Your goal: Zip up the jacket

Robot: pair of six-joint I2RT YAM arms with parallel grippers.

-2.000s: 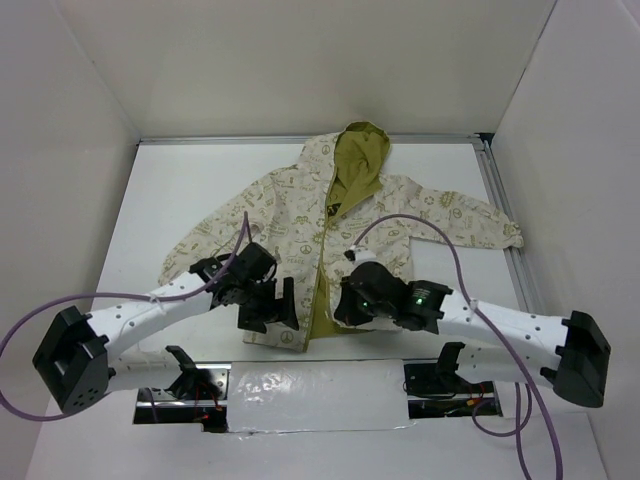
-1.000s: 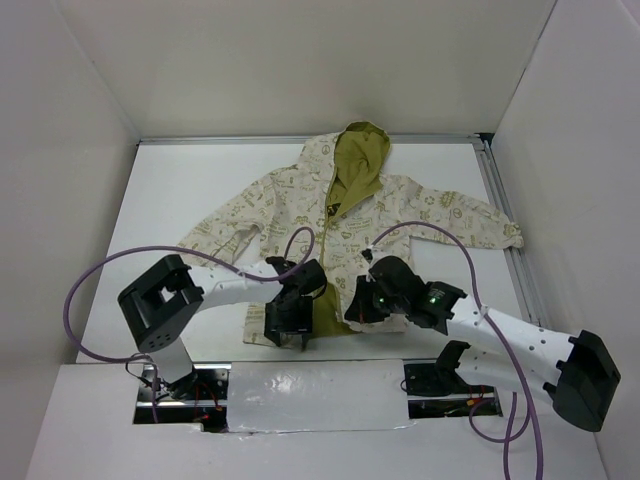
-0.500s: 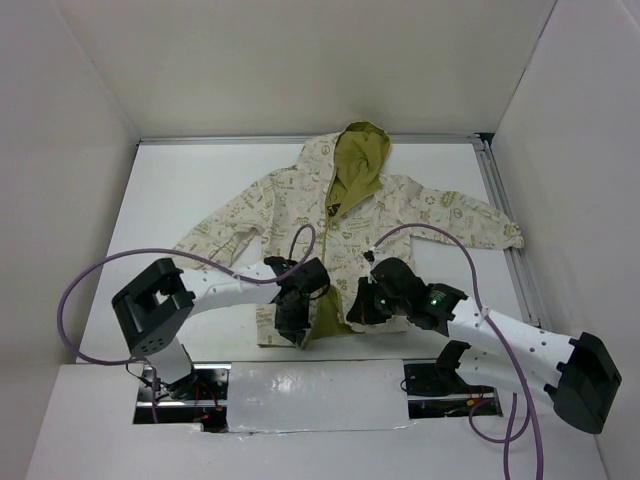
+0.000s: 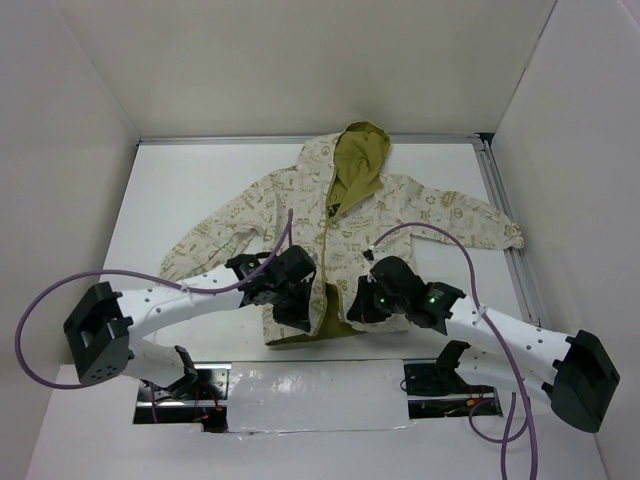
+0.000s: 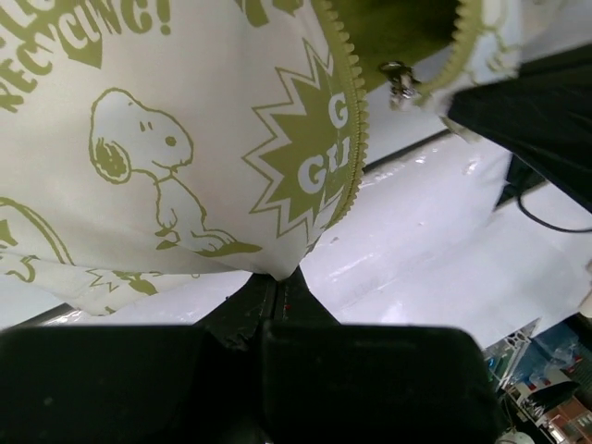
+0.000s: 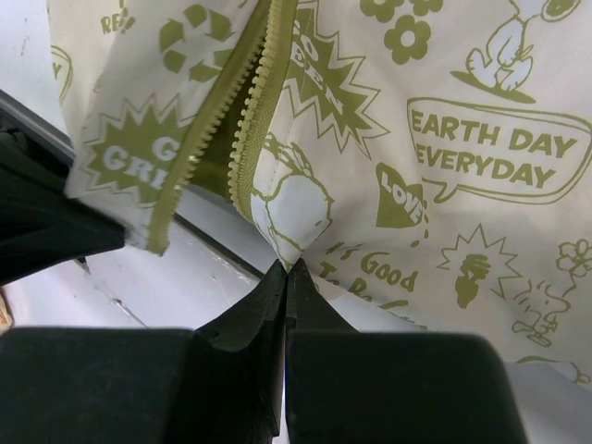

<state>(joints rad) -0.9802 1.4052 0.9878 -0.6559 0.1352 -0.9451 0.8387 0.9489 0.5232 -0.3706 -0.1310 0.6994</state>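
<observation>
The cream jacket with olive prints lies flat on the white table, hood away from me, front open at the bottom with olive lining showing. My left gripper is shut on the bottom corner of the left front panel, next to the zipper teeth; its jaws pinch the hem. A metal zipper pull hangs on the opposite edge. My right gripper is shut on the right panel's hem, jaws pressed together beside the teeth.
A metal rail runs along the table's right edge. A shiny taped strip covers the near edge between the arm bases. Purple cables loop over the jacket. White walls enclose the table.
My left gripper has closed on the left panel's bottom hem, and the left arm's elbow has swung out to the left. The right gripper has stayed shut on the right panel.
</observation>
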